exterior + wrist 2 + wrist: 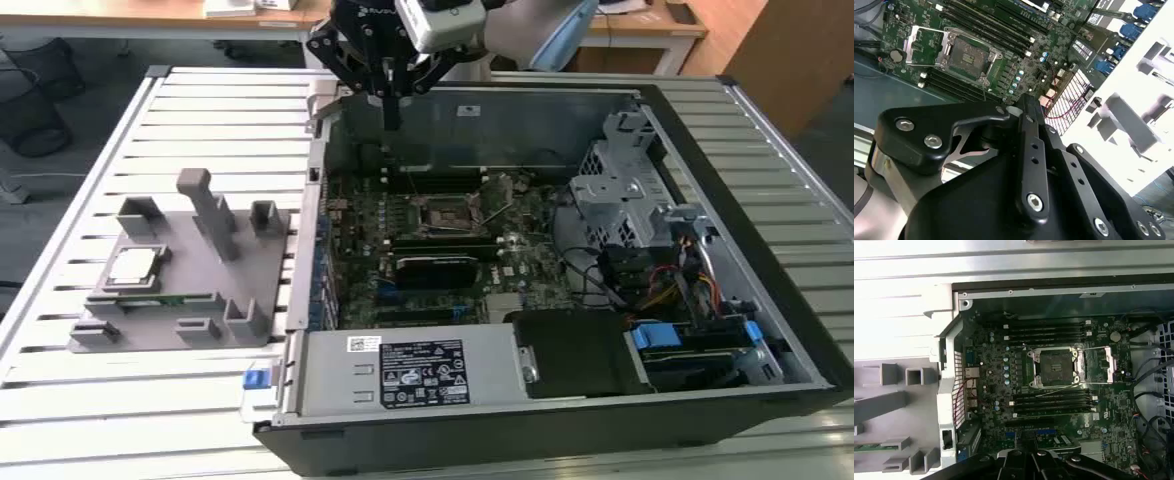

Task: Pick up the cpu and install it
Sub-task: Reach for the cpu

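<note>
The cpu (134, 265), a small silver square chip, lies flat on the grey fixture (200, 330) on the slatted table, at the exterior view's left. My gripper (391, 122) hangs over the far wall of the open computer case (534, 420), well away from the cpu. Its fingers stand together with nothing between them. The black square socket (447, 212) on the motherboard is bare, its metal plate (1104, 365) folded open beside the socket (1055, 367). In the second wrist view the gripper (1026, 102) points toward the socket (966, 55).
A green memory stick (160, 300) sits on the fixture near the cpu, which also carries several upright grey posts (200, 195). Inside the case are a drive cage (621, 170), cables (681, 290) and a power supply (400, 370). Desks stand behind the table.
</note>
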You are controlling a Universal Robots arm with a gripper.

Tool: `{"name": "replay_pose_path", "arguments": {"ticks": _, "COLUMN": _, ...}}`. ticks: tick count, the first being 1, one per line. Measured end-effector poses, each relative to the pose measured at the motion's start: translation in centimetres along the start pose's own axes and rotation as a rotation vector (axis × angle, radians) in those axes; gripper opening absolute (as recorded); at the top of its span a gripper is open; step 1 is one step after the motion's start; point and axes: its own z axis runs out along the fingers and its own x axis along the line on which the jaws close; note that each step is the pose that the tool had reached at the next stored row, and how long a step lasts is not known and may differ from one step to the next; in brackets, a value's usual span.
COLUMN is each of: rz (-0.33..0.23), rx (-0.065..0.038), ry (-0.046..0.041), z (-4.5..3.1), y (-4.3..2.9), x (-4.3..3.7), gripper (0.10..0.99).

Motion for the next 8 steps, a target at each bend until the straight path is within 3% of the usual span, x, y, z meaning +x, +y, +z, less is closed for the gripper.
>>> {"name": "replay_pose_path", "arguments": {"ticks": 8, "rz": 0.0, "rx": 0.0, "ry": -0.0001, "z": 0.0, "y": -0.01, "x": 0.1, "gripper": 0.106}}
